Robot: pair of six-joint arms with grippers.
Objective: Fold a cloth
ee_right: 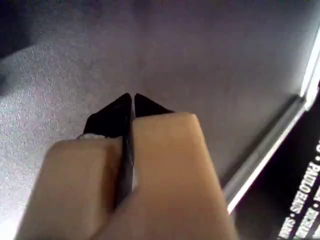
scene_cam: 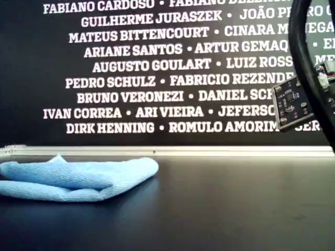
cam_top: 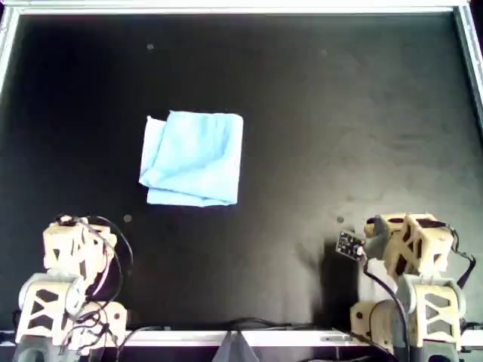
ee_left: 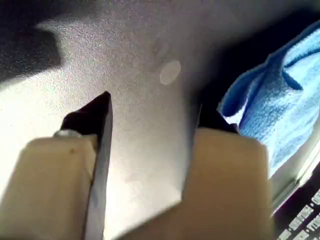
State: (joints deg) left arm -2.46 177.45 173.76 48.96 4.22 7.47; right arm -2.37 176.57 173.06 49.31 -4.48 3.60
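The cloth point(cam_top: 194, 158) lies folded on the desk point(cam_top: 339, 113), left of centre in the overhead view and toward the far half of the surface, with layered edges showing along its left and near sides. In the exterior view it point(scene_cam: 73, 179) sits low at the exterior view's left as a flat, soft stack of light blue fabric, its rounded fold toward the middle.

The desk is a matte black sheet bounded by a pale metal rim point(cam_top: 241, 9) along the far edge and both sides. A few small pale specks point(cam_top: 127, 219) dot the surface. Behind the far rail stands a black wall point(scene_cam: 157, 68) printed with rows of white names.

Both arms sit at the near edge, well apart from the cloth. The left hand point(ee_left: 152, 117) hovers over bare desk with its dark fingertips point(ee_left: 95, 117) spread apart and nothing between them; a corner of the cloth point(ee_left: 270, 100) shows just beyond one finger. The right hand point(ee_right: 132, 102) is over bare desk with its fingertips pressed together on nothing. In the overhead view the left arm point(cam_top: 72, 256) is at the lower left and the right arm point(cam_top: 411, 256) at the lower right, the latter carrying a small circuit board point(cam_top: 350, 244) and dark cables. That board point(scene_cam: 293, 102) and a thick black cable point(scene_cam: 306, 63) fill the exterior view's right
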